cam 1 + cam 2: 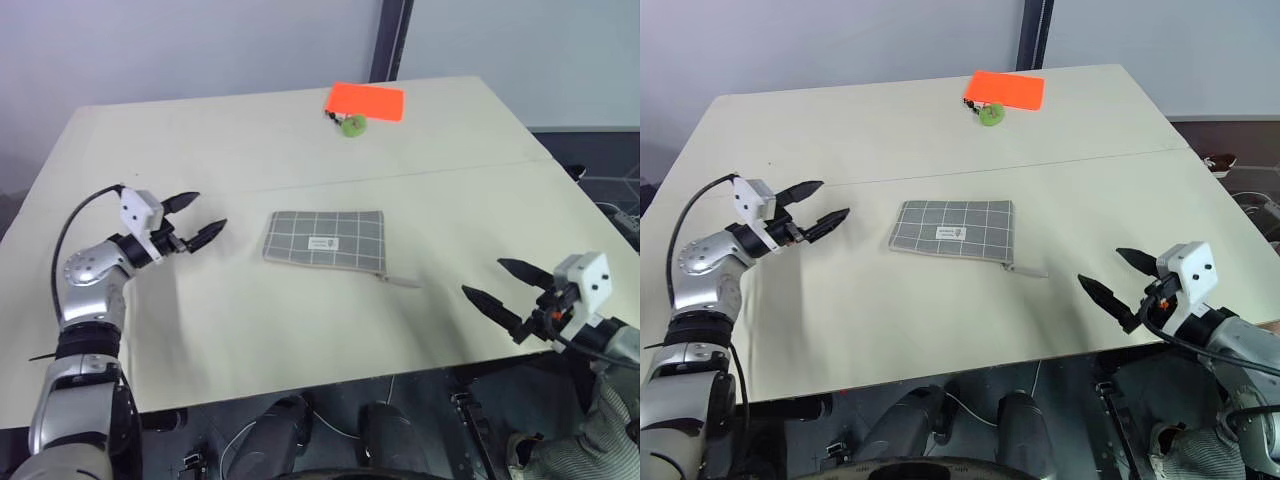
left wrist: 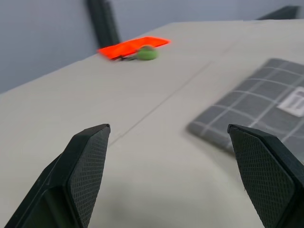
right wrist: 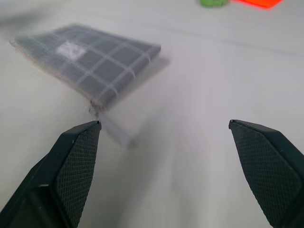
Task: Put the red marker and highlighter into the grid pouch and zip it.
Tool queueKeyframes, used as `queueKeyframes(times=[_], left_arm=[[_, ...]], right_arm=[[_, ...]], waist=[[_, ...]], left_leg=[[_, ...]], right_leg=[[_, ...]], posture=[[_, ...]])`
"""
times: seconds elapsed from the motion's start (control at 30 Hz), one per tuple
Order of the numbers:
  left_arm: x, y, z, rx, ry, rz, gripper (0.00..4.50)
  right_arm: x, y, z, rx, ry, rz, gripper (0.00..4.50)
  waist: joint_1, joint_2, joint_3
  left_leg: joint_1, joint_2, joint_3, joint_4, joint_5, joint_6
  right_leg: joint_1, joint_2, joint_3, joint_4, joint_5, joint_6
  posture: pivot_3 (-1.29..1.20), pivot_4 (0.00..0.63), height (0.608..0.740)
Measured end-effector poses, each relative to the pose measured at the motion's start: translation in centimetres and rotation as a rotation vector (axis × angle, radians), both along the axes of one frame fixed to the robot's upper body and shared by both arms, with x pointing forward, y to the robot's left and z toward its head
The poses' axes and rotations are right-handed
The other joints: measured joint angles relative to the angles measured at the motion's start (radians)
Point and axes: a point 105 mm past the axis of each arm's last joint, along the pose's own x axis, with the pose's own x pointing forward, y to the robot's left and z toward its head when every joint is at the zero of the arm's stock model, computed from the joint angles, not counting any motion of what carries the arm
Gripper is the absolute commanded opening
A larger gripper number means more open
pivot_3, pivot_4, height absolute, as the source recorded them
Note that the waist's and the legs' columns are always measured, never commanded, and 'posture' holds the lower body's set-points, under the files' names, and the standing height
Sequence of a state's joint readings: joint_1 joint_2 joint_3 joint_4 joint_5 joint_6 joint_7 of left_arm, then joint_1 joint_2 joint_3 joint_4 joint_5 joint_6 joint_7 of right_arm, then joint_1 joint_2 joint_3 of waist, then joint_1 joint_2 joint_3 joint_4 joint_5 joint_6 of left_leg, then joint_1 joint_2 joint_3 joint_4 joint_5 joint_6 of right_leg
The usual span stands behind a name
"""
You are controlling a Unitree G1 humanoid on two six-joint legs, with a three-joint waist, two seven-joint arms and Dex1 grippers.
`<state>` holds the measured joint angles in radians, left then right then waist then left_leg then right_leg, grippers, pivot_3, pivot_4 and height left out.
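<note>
Left tool (image 1: 196,220): jaws spread wide, empty, hovering above the desk (image 1: 250,140) just off the pouch's left end. Right tool (image 1: 500,282): likewise wide open, holding nothing, hanging near the front right edge, well apart from everything.

Between them, flat on the desk: the grid pouch (image 1: 325,240), grey with white lines, label up, pull tab (image 1: 402,283) lying past its right front corner toward the right tool. Seems zipped along the front edge, though hard to confirm. No red marker or highlighter anywhere on the desk; likely already inside, but not verifiable.

Far side: orange-red card (image 1: 366,101) with a small green round object (image 1: 353,126) touching its near edge, irrelevant to the job.

Judged stage: finishing or checking. Good practice now:
- Keep both tools raised and clear of the fabric to avoid dragging it.
- If the zip needs closing, pin the left end with the left tool, pinch only the tab with the right, pull straight along the zip line.
- Avoid snagging fabric.
</note>
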<state>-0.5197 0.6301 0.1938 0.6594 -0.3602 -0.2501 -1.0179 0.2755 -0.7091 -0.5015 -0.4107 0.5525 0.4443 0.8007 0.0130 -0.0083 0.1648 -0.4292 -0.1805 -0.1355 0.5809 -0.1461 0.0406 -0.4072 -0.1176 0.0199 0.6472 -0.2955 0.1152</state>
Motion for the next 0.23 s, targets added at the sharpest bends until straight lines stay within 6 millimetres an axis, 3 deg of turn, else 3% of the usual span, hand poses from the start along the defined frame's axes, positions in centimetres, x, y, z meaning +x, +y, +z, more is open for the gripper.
queueKeyframes(times=[0.23], left_arm=[[-0.7, 1.7, -1.8, 0.054, 0.035, 0.113, 4.17]], right_arm=[[0.2, -1.6, 0.3, -0.047, -0.004, 0.001, 4.48]], waist=[[-0.001, 0.000, 0.000]], left_leg=[[0.000, 0.000, 0.001, 0.000, 0.000, 0.000]], right_leg=[[0.002, 0.000, 0.000, 0.000, -0.001, -0.001]], posture=[[0.00, 0.150, 0.740]])
